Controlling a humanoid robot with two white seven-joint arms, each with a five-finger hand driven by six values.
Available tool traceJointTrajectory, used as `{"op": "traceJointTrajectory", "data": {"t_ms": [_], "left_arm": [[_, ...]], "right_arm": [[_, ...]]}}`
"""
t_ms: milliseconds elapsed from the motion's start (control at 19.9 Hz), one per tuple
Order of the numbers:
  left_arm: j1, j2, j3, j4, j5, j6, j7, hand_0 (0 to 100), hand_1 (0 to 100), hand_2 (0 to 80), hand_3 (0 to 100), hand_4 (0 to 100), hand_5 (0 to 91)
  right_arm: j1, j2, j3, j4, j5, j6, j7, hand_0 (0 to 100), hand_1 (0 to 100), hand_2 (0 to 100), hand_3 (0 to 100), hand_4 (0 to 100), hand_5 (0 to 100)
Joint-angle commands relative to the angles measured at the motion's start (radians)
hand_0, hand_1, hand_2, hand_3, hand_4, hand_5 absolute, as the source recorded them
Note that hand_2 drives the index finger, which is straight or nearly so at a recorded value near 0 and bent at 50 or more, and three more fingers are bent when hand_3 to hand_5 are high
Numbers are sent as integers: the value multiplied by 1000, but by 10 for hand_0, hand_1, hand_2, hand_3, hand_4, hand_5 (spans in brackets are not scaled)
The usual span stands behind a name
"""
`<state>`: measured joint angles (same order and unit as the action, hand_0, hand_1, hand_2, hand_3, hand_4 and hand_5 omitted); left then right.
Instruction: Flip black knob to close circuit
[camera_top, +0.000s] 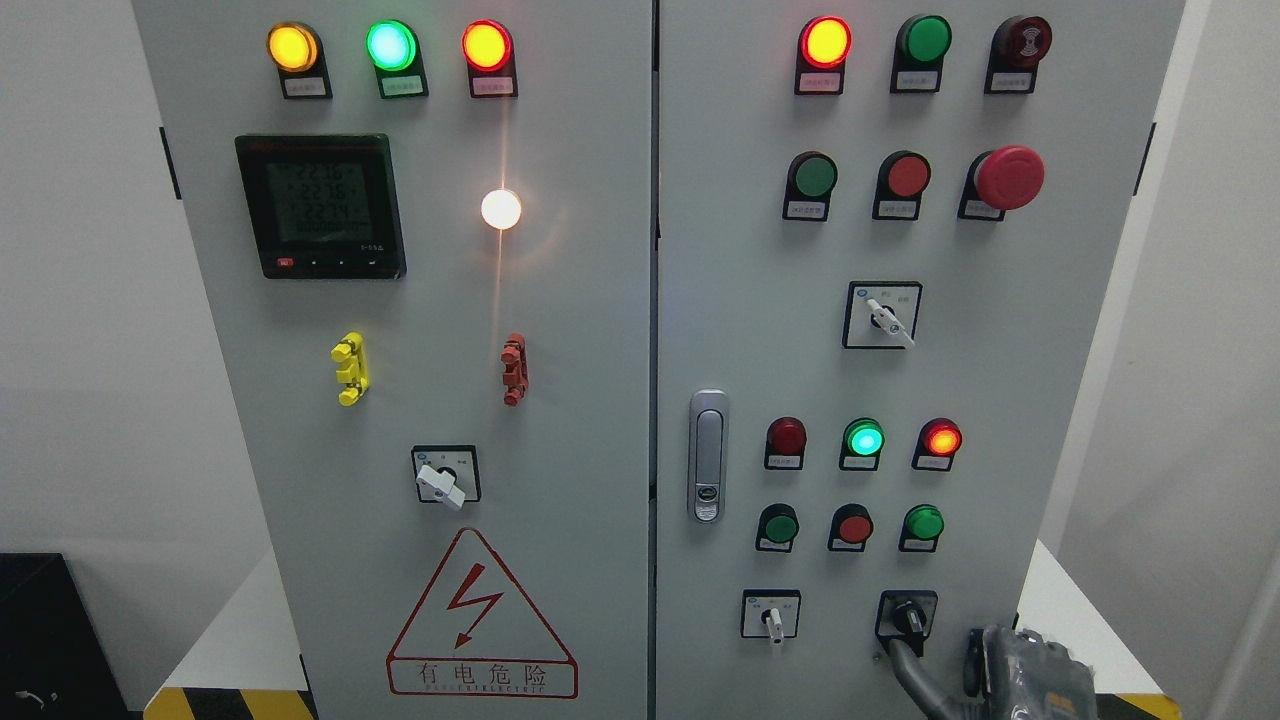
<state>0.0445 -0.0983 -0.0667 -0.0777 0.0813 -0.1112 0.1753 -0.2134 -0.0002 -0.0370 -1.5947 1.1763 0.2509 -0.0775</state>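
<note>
My right hand (985, 665), grey and metal-fingered, reaches up from the lower right with one finger (905, 655) touching the black rotary knob (908, 617) low on the grey cabinet's right door (740, 250), poised to turn it; its other fingers look loosely curled, gripping nothing.

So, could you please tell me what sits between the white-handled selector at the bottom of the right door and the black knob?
In the head view, nothing: only bare grey panel separates the white-handled selector from the black knob, where the right hand reaches up.
</note>
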Motion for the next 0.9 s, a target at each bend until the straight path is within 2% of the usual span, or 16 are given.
{"op": "traceJointTrajectory", "data": {"t_ms": [0, 452, 602, 753, 853], "left_arm": [[0, 0, 1, -1, 0, -1, 0, 120, 556, 0, 0, 0, 0], [0, 0, -1, -1, 0, -1, 0, 120, 556, 0, 0, 0, 0], [0, 0, -1, -1, 0, -1, 1, 120, 556, 0, 0, 0, 0], [0, 0, 1, 1, 0, -1, 0, 120, 556, 0, 0, 0, 0], [0, 0, -1, -1, 0, -1, 0, 120, 556, 0, 0, 0, 0]], "right_arm": [[19, 34, 35, -24, -1, -2, 4, 0, 32, 908, 1000, 1000, 1000], [114, 45, 58, -132, -3, -2, -4, 0, 34, 901, 1000, 1000, 1000], [150, 75, 60, -175, -4, -5, -8, 0, 34, 893, 1000, 1000, 1000], [199, 130, 60, -231, -26, -13, -18, 0, 38, 882, 1000, 998, 1000], [232, 132, 80, -263, -119, -12, -36, 0, 43, 862, 1000, 979, 991]]}}
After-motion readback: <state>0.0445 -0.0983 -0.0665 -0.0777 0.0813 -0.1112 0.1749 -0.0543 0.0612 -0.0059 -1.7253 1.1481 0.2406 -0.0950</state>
